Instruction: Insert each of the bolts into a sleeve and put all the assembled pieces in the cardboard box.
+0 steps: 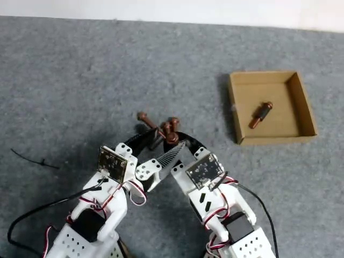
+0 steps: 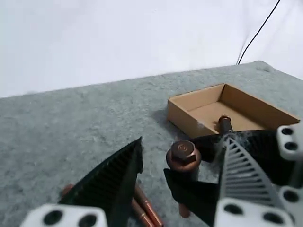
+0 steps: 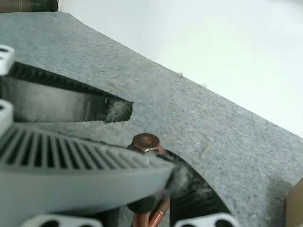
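Copper bolt [image 2: 183, 153] stands upright, hex head on top, clamped between the black fingers of my right pincer [image 3: 161, 157]. My left pincer [image 2: 183, 142] gapes wide, one finger on each side of that bolt. Loose bolts [image 2: 144, 208] lie on the grey felt table [image 1: 80, 80] just below. Cardboard box [image 1: 234, 107] sits well apart, toward my right, with one assembled piece [image 1: 260, 114] lying inside. Black cable tie [image 1: 32, 159] lies off to my left.

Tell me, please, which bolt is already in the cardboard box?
The sleeved bolt lying alone in the cardboard box; the other bolts are clustered outside it.
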You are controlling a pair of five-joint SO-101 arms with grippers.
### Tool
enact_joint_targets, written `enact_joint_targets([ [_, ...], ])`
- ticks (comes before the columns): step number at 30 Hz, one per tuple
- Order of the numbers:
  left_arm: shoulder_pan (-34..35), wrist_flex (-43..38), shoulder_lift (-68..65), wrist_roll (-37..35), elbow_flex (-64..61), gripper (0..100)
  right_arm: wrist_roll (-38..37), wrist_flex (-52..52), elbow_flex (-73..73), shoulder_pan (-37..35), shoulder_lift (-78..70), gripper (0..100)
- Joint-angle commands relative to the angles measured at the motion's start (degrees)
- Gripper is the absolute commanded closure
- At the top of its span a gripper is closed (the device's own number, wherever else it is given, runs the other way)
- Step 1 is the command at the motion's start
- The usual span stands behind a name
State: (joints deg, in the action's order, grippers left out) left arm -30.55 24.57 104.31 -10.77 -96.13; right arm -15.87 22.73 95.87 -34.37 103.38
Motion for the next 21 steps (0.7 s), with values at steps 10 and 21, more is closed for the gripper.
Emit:
enact_joint_targets([
  [10, 5.5, -2.6, 0.4, -0.3, 3.4, 74, -0.2, -0.3, 6.4, 0.5, 1.4, 99.3],
  [21, 16.7, -2.4, 0.4, -13.4, 5.4, 74, -0.2, -1.7, 6.2, 0.6, 1.3, 99.3],
])
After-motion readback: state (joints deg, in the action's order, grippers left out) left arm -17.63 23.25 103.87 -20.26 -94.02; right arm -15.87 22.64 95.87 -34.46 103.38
